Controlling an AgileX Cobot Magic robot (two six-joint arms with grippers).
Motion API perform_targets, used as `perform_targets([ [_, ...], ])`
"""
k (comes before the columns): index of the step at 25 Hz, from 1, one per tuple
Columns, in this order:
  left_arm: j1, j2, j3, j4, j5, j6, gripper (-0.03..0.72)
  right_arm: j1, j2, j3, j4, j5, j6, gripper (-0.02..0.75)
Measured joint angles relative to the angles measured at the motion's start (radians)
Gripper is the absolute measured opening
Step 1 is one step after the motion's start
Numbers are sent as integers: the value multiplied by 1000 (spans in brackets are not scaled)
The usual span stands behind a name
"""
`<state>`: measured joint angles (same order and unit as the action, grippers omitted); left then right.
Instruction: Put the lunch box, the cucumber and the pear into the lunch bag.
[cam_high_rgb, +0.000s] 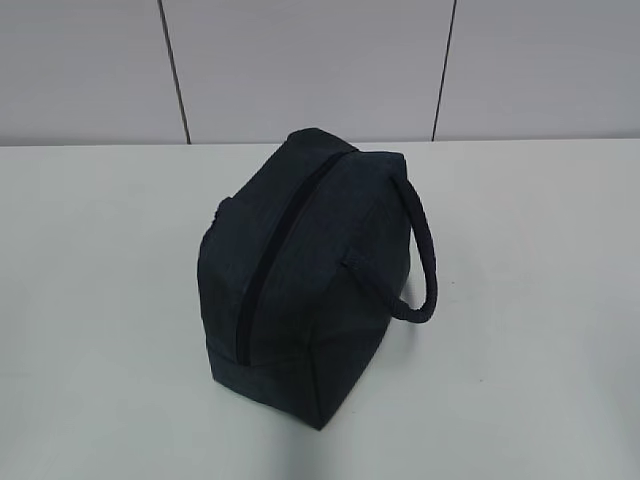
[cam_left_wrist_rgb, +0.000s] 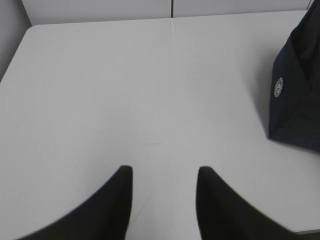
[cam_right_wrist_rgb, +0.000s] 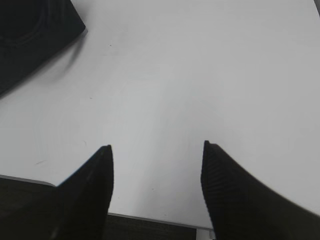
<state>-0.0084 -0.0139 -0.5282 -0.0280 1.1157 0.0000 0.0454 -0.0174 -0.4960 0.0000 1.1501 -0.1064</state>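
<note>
Exterior view: lunch bag (cam_high_rgb: 300, 270) zipped shut on table (cam_high_rgb: 90, 300), so both hands, left hand (cam_left_wrist_rgb: 164, 172) and right hand (cam_right_wrist_rgb: 157, 149), hang spread and empty beside it, likely finished.

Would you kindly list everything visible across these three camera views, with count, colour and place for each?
Boxy fabric lunch bag: one, dark navy, middle of the table, zipper closed along its top.
Looped strap handle: one, dark navy, on the bag's right side in the exterior view.
Round logo patch: one, white, on the bag's side panel.
Flat table: one, white, under the bag.
Panelled wall: pale grey, behind the table.
Left end effector: one, black, open, holding nothing.
Right end effector: one, black, open, holding nothing.
</note>
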Motion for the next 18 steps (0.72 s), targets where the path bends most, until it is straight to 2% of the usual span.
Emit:
perform_targets([
  [18, 0, 0, 0, 0, 0, 0, 241, 0, 0, 0, 0, 0, 0, 445],
])
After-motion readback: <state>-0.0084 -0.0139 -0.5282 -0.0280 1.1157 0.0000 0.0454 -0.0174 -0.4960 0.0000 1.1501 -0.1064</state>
